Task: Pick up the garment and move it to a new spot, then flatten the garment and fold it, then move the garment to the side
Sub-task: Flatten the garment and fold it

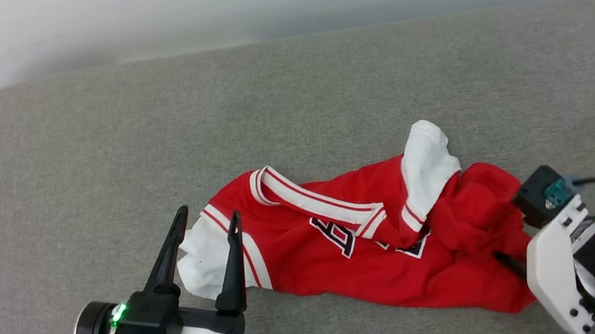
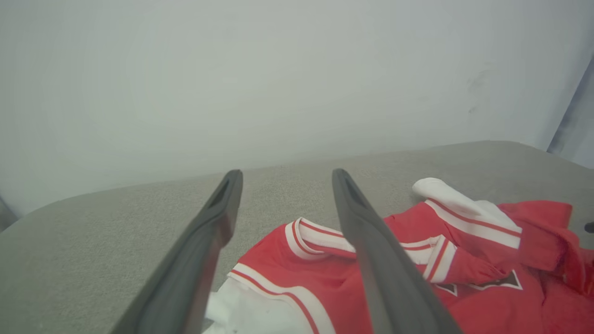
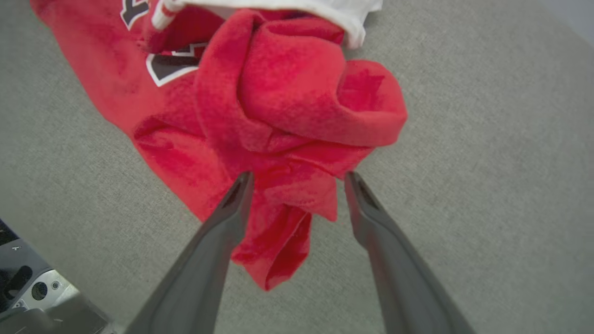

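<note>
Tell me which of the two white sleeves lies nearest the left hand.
The flat sleeve at the garment's left end, seen between the left hand's open fingers; the other sleeve bunches upward toward the right end.

The head camera looks forward and down on the grey surface from above. The left wrist camera sits low over it, facing along the left end effector toward the wall. The right wrist camera looks steeply down, close to the garment. All three views share the garment.
</note>
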Controlling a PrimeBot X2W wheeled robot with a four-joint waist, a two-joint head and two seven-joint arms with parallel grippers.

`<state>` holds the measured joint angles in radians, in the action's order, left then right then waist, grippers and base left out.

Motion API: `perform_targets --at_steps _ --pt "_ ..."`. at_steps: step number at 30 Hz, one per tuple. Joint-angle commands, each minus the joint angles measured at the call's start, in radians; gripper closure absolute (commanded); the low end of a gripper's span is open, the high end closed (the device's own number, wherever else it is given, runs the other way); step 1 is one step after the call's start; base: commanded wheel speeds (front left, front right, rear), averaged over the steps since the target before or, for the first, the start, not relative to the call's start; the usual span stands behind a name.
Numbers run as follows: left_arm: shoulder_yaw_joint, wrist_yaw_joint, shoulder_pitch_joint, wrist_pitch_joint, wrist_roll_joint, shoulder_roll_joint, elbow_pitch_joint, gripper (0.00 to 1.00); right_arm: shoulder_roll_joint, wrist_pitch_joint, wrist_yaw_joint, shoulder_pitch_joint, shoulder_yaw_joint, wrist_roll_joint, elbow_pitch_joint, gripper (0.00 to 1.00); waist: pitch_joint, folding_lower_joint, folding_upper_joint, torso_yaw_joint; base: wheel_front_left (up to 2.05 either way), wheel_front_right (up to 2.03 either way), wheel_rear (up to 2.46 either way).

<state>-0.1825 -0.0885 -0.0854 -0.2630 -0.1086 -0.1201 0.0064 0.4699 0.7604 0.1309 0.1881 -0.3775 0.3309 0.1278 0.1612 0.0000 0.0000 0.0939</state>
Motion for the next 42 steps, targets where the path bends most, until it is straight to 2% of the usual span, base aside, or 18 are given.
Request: perform_targets --at_steps 1,3,6,14,15,16,20,25,29,32,33,34,37,42 --pt "0.006 -0.007 -0.018 -0.003 0.006 0.005 -0.001 0.0 0.021 0.045 0.0 0.036 -0.022 0.026 0.001 0.0 0.024 0.0 0.0 0.024 0.0 0.0 0.0" --pt "0.008 -0.011 -0.029 -0.003 0.009 0.015 -0.002 0.0 0.061 0.097 0.0 0.072 -0.058 0.048 -0.019 0.0 0.04 0.0 0.0 0.043 0.0 0.0 0.0" --pt "0.008 -0.017 -0.041 -0.003 0.013 0.024 0.001 0.0 0.082 0.131 0.0 0.115 -0.1 0.092 -0.072 0.0 0.057 0.0 0.0 0.071 0.0 0.0 0.0" --pt "0.02 -0.028 -0.038 -0.003 0.023 0.038 0.007 0.0 0.113 0.129 0.0 0.129 -0.21 0.15 -0.264 0.02 0.073 0.0 0.0 0.113 0.0 0.0 0.0" --pt "0.022 -0.029 -0.036 -0.003 0.024 0.039 0.009 0.0 0.117 0.123 0.0 0.118 -0.22 0.156 -0.285 0.55 0.072 0.0 0.0 0.113 0.0 0.0 0.0" --pt "0.024 -0.031 -0.034 -0.003 0.026 0.039 0.01 0.0 0.123 0.122 0.0 0.106 -0.231 0.166 -0.3 1.0 0.069 0.0 0.0 0.113 0.0 0.0 0.0" --pt "0.033 -0.033 -0.02 -0.003 0.027 0.043 0.018 0.0 0.171 0.115 0.0 0.049 -0.24 0.215 -0.322 1.0 0.044 0.0 0.0 0.093 0.0 0.0 0.0" --pt "0.039 -0.036 -0.001 -0.003 0.029 0.046 0.024 0.0 0.225 0.11 -0.001 -0.034 -0.176 0.255 -0.297 1.0 0.009 0.0 0.0 0.056 0.0 0.0 0.0" --pt "0.035 -0.037 0.004 -0.003 0.028 0.049 0.022 0.0 0.235 0.105 -0.001 -0.109 -0.126 0.261 -0.267 1.0 -0.003 0.0 0.0 0.038 0.0 0.0 0.0" --pt "0.034 -0.039 0.01 -0.003 0.026 0.051 0.023 0.0 0.212 0.089 -0.001 -0.173 -0.064 0.249 -0.247 1.0 -0.006 0.0 0.0 0.021 0.0 0.0 0.0" --pt "0.033 -0.039 0.012 -0.003 0.026 0.052 0.024 0.0 0.203 0.072 -0.001 -0.182 -0.043 0.228 -0.236 0.55 -0.008 0.0 0.0 0.017 0.0 0.0 0.0" --pt "0.034 -0.039 0.014 -0.003 0.026 0.052 0.024 0.0 0.192 0.072 -0.001 -0.194 -0.015 0.22 -0.24 0.0 -0.009 0.0 0.0 0.014 0.0 0.0 0.0" --pt "0.039 -0.039 0.013 -0.003 0.027 0.053 0.026 0.0 0.173 0.07 -0.001 -0.197 0.027 0.196 -0.185 0.0 -0.012 0.0 0.0 0.007 0.0 0.0 0.0" --pt "0.054 -0.039 0.011 -0.003 0.028 0.051 0.026 0.0 0.189 0.136 0.0 -0.177 0.097 0.208 -0.02 0.0 -0.017 0.0 0.0 0.005 0.0 0.0 0.0"
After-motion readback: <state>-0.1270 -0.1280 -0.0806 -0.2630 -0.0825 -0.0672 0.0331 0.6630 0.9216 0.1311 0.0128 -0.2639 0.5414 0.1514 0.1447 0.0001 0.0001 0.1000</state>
